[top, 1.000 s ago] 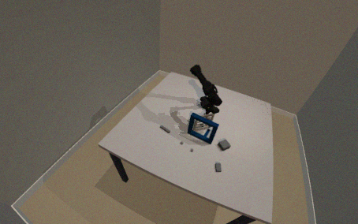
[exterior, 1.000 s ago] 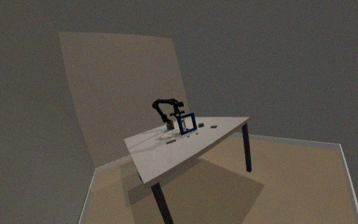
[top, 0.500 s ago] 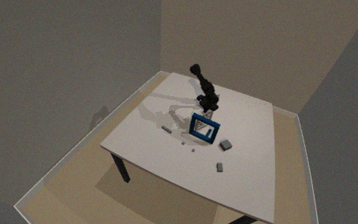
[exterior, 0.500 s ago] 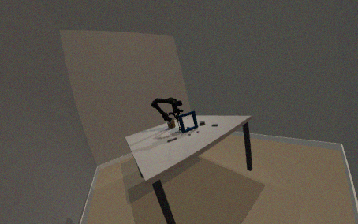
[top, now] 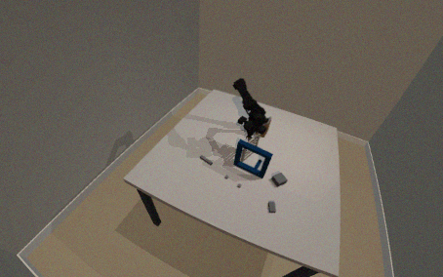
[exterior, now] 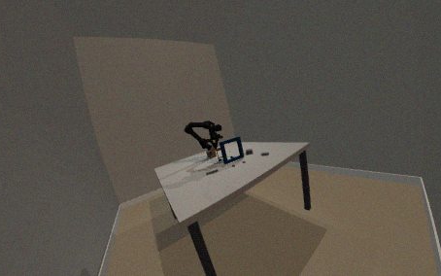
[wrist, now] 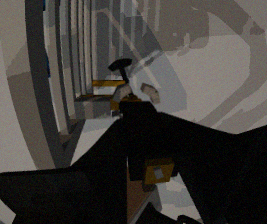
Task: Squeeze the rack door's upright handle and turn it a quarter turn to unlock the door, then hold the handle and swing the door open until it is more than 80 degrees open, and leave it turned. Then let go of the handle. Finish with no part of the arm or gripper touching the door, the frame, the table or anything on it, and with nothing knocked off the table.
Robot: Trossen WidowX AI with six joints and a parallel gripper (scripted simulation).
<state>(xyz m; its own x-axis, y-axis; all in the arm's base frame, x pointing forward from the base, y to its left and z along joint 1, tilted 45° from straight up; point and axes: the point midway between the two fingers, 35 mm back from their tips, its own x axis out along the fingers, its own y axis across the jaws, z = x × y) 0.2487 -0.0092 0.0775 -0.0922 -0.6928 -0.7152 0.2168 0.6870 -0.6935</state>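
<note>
The blue frame [top: 251, 171] [exterior: 242, 148] stands upright on the table [top: 307, 224] [exterior: 185, 199]. The pale barred door [top: 253, 142] [wrist: 64, 65] stands swung out from the frame's left side in the top view, towards the arm, at a wide angle; its exact angle cannot be told. My gripper [wrist: 140, 120] is shut on the door's handle [wrist: 120, 65], whose dark end sticks out past the fingertips. Orange parts and a grey block on the door lie beside the fingers. How far the handle is turned cannot be told.
A brown block [exterior: 211, 154] [wrist: 135, 196] stands close to the arm. Grey blocks [top: 279, 178] [top: 271, 207] lie to the right of the frame in the top view. A grey bar [top: 206, 160] [exterior: 212, 172] and two tiny pieces [top: 226, 177] [top: 239, 185] lie to its left and front.
</note>
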